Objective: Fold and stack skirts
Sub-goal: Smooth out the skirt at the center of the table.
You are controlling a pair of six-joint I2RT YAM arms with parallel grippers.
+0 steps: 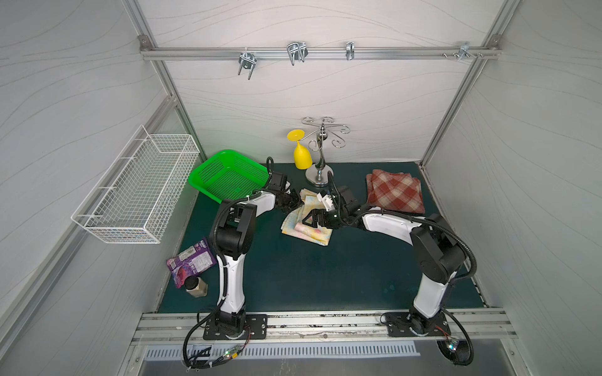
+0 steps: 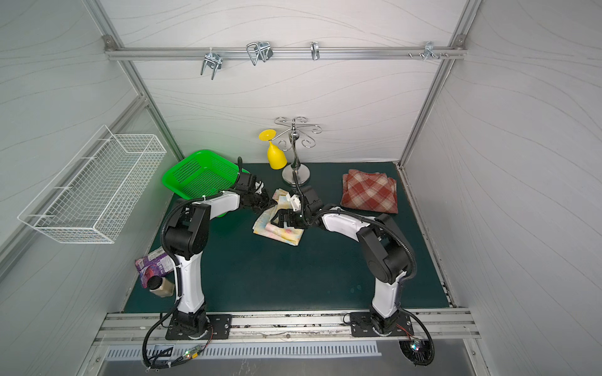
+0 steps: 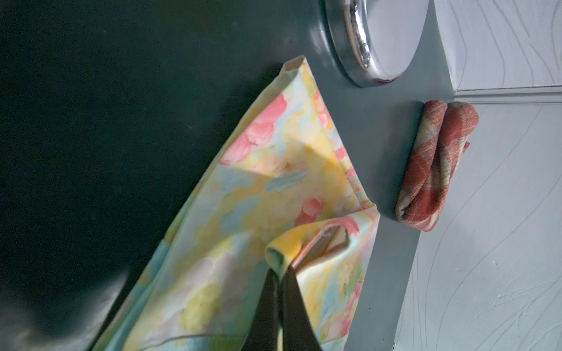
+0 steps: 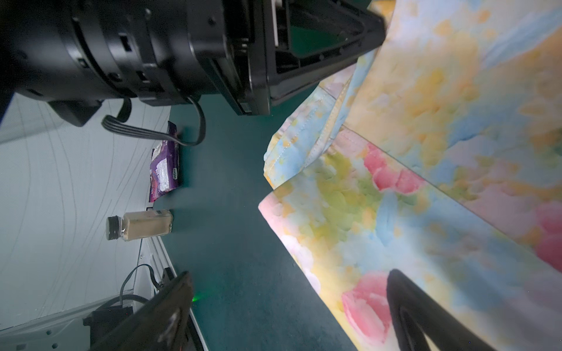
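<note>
On the bench (image 1: 325, 276) the thin flowered skirt (image 1: 309, 234) lies near the middle, partly folded. The right claw (image 1: 309, 221) hangs spread astride one edge of it. The left claw (image 3: 281, 270) is pressed together, pinching a rolled fold. The right should probably bite every layer before either lifts, then both draw evenly. Farther back the plaid skirt (image 1: 395, 192) sits folded. The green basket (image 1: 195, 180) and wire basket (image 1: 136, 195) hold nothing.

Near middle of mat (image 1: 309, 276) free — glass rack (image 1: 318, 178), green basket (image 1: 228, 175), plaid skirt (image 1: 395, 192) crowd the back.
</note>
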